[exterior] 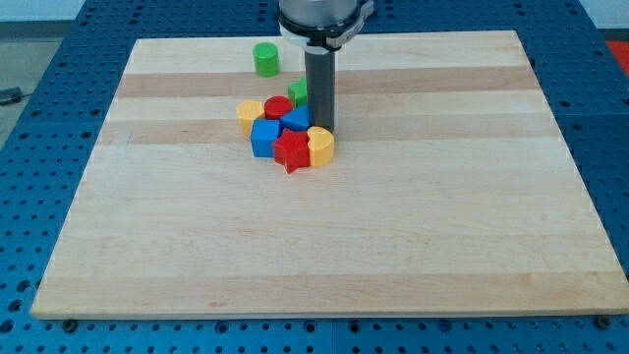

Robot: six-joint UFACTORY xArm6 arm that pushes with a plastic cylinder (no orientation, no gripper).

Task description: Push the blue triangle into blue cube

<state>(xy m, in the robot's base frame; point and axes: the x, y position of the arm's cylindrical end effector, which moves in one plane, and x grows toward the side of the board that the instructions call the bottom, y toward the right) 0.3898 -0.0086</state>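
Observation:
The blue cube (263, 138) sits at the left of a tight cluster near the board's upper middle. The blue triangle (296, 120) lies just right of it, touching it, between a red round block (277, 107) and a red star (292, 151). My tip (322, 129) stands right of the blue triangle, close against it, just above a yellow block (320, 146). A yellow block (250, 116) is at the cluster's upper left. A green block (298, 93) is partly hidden behind the rod.
A green cylinder (265, 59) stands apart near the view's top. The wooden board (324, 246) rests on a blue perforated table (39, 118).

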